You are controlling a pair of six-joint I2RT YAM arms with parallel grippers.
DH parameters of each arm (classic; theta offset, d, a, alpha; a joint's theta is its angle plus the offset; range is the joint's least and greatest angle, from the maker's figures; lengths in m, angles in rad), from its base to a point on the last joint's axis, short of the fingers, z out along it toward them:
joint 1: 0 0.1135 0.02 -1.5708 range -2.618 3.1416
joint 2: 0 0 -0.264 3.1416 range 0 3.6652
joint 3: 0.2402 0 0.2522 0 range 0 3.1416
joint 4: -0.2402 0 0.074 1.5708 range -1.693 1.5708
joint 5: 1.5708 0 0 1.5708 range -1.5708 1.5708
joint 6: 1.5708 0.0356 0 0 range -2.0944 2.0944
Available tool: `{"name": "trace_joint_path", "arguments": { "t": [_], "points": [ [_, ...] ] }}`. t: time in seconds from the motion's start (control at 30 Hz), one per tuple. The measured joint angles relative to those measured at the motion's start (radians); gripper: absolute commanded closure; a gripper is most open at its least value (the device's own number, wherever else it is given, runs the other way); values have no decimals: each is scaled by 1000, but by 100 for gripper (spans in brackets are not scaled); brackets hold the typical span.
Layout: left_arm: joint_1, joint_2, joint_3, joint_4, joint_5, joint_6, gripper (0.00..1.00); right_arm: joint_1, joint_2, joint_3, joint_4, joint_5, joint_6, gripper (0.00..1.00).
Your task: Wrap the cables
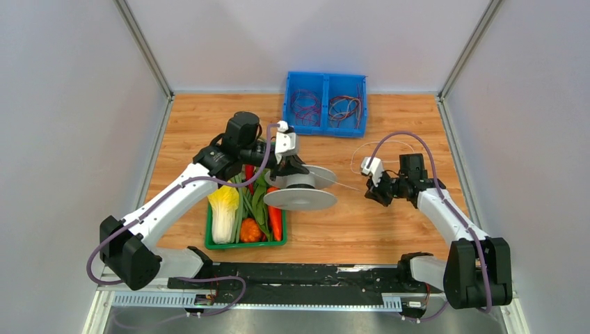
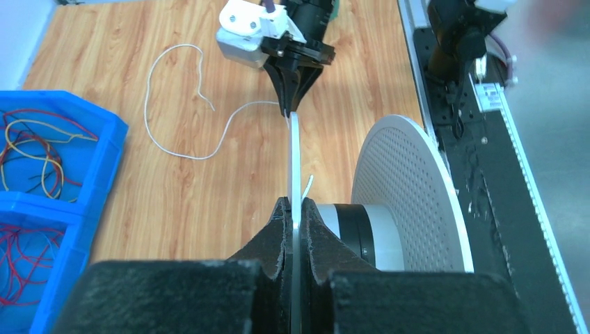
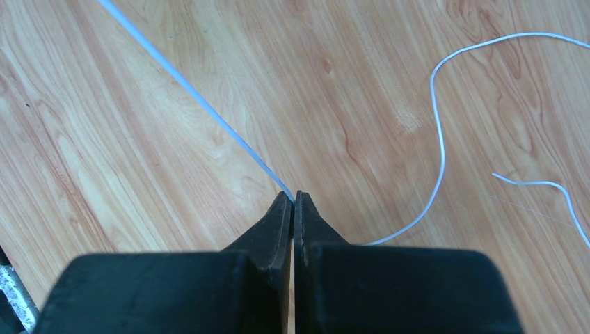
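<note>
The pale-grey round spool (image 1: 300, 197) hangs above the table's middle, held by one flange. My left gripper (image 1: 291, 169) is shut on that thin flange (image 2: 295, 167); the second, perforated flange (image 2: 407, 195) and the hub show to its right. The thin white wire (image 1: 348, 184) runs taut from the spool to my right gripper (image 1: 379, 193), which is shut on it at the fingertips (image 3: 295, 202). The wire's loose tail (image 3: 440, 132) curls on the wood behind; it also shows in the left wrist view (image 2: 182, 139).
A blue two-compartment bin (image 1: 325, 104) with purple and red wire coils stands at the back. A green tray (image 1: 245, 243) of vegetables lies under the left arm, partly beneath the spool. A black rail (image 1: 299, 275) runs along the near edge.
</note>
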Motion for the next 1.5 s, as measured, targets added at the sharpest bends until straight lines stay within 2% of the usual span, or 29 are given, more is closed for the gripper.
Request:
{"name": "trace_joint_path", "arguments": {
  "t": [0.17, 0.43, 0.7, 0.9, 1.1, 1.33, 1.5],
  "points": [
    [12, 8, 16, 110, -56, -217, 100, -10, 0, 56, -8, -6, 64, 100],
    [90, 157, 275, 250, -251, -748, 100, -19, 0, 185, 72, -41, 266, 100],
    [136, 256, 406, 128, -644, -1134, 100, 48, -10, 234, 151, -71, 437, 100],
    [111, 282, 513, -31, -899, -1266, 100, 186, -32, 276, 196, -34, 490, 100],
    [66, 282, 562, -137, -1074, -1285, 100, 315, -130, 281, 286, 55, 441, 100],
    [22, 294, 560, -200, -1112, -1314, 100, 471, -230, 214, 541, 217, 228, 100],
    [14, 296, 551, -189, -1098, -1336, 100, 486, -225, 175, 652, 263, 147, 100]
  ]
}}
